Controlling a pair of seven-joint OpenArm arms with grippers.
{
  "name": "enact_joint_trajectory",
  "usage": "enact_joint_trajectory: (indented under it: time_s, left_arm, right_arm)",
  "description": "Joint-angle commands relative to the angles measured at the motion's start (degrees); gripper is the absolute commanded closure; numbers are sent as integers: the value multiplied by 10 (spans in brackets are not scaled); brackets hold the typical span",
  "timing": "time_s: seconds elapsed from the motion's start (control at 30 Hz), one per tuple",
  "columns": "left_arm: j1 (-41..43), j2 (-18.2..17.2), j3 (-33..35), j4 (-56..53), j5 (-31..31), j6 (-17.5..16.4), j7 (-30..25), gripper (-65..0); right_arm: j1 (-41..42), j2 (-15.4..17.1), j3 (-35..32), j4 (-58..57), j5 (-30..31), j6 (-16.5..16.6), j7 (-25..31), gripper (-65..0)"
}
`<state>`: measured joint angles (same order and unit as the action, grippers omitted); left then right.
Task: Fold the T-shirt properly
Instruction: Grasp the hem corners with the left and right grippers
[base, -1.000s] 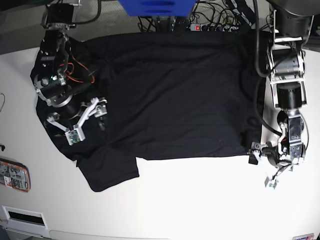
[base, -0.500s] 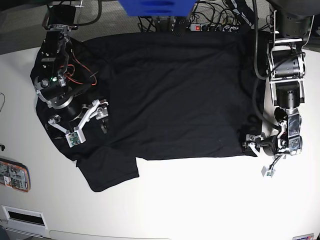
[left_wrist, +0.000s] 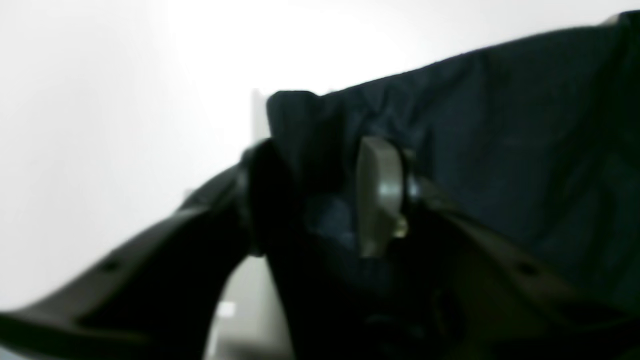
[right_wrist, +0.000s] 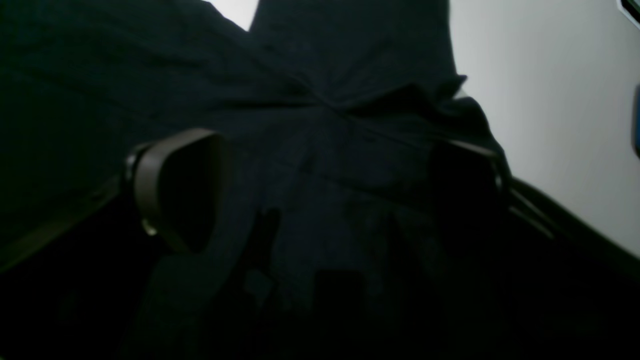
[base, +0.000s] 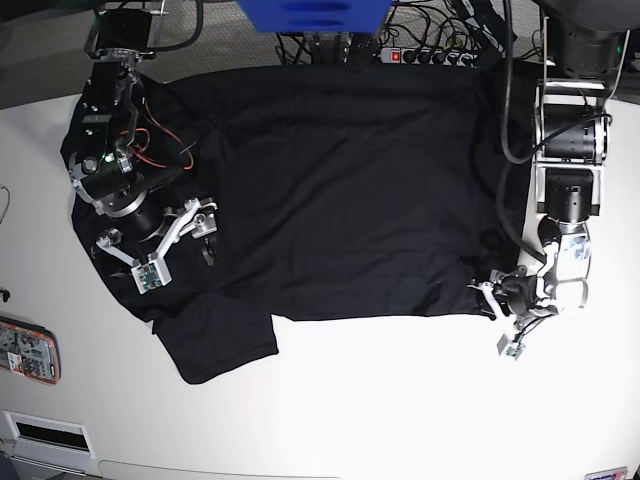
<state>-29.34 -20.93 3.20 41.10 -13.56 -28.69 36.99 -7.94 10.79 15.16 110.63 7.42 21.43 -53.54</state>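
1. Black cloth fills the scene: the T-shirt (base: 340, 190) lies spread across the white table (base: 380, 400), nearly flat, with one sleeve (base: 215, 340) sticking out at the near-left corner.

2. Left pincer (base: 497, 297) sits at the shirt's near-right corner. In the left wrist view a bunched fold of the hem (left_wrist: 320, 150) stands between its two fingers, the pale pad (left_wrist: 380, 200) against the fabric. It is still closing on that corner.

3. Right pincer (base: 205, 235) hovers over the shirt close to the sleeve seam, its fingers spread apart with wrinkled cloth (right_wrist: 320, 150) between them and nothing gripped yet.

4. Risk one: the left grip may hold only a thin bite of hem. Pull too fast and the soft fabric could slide out, dropping the corner in a heap.

5. Risk two: the right side has no hold. If the left arm lifts alone, the shirt would drag and skew rather than fold on a straight line.

6. Risk three: the right pincer could pinch just the top layer, or a lump of wrinkles, giving a crooked crease.

7. Matte, unprinted and very dark, the shirt hides its own edges in both wrist views, so layers are hard to separate.
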Motion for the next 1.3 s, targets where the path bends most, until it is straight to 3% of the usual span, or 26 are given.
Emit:
enact_joint_trajectory:
  time_s: [0.0, 0.23, 0.4, 0.57, 0.77, 0.93, 1.07, 1.17, 1.27]
  left_arm:
    - [8, 9, 4, -7, -3, -14, 43, -174]
    - [9, 9, 4, -6, 1, -13, 43, 0]
    - [12, 8, 4, -6, 1, -13, 16, 0]
    - [35, 8, 4, -5, 2, -13, 2, 0]
    - [39, 8, 4, -5, 2, -13, 2, 0]
    - [50, 8, 4, 4, 2, -13, 2, 0]
    - [82, 8, 4, 73, 2, -13, 7, 0]
    - [99, 8, 4, 107, 2, -13, 8, 0]
    - [107, 5, 4, 114, 2, -13, 8, 0]
  right_arm:
    - [7, 6, 3, 10, 6, -2, 15, -616]
    - [13, 6, 3, 4, 7, -2, 17, -616]
    - [93, 6, 3, -2, 6, -2, 12, -616]
    - [224, 6, 2, -33, 6, -2, -64, -616]
    - [315, 6, 1, -234, 5, -2, -65, -616]
    - [385, 8, -3, -481, 4, -2, 27, -616]
    - [449, 31, -65, -671, 4, -2, 129, -617]
    - [479, 31, -116, -767, 4, -5, 200, -617]
    - [493, 31, -126, -826, 4, -6, 247, -617]
